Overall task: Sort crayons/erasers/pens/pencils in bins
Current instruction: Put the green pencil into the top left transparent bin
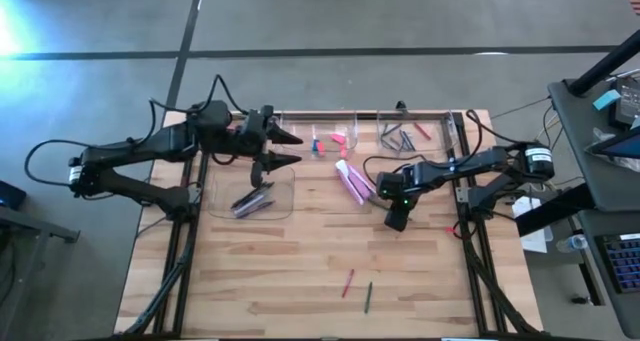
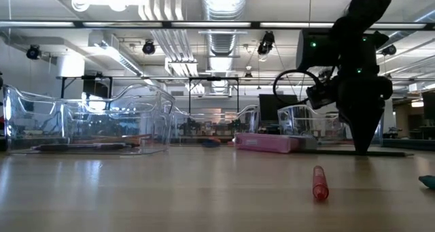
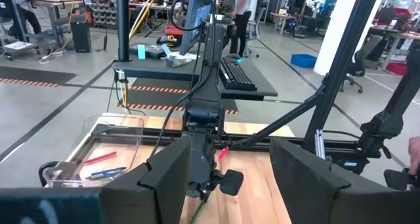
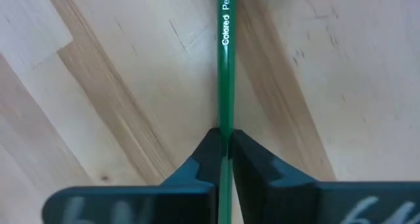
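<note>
Your right hand pinches the green pencil low against the table to lift it; left hand, fingers parted, waits at ten o'clock

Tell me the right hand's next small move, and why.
Probably lift straight up. The right hand is shut on a green colored pencil that lies flat on the wooden table, so it has to clear the surface before it can be carried to a bin.
</note>
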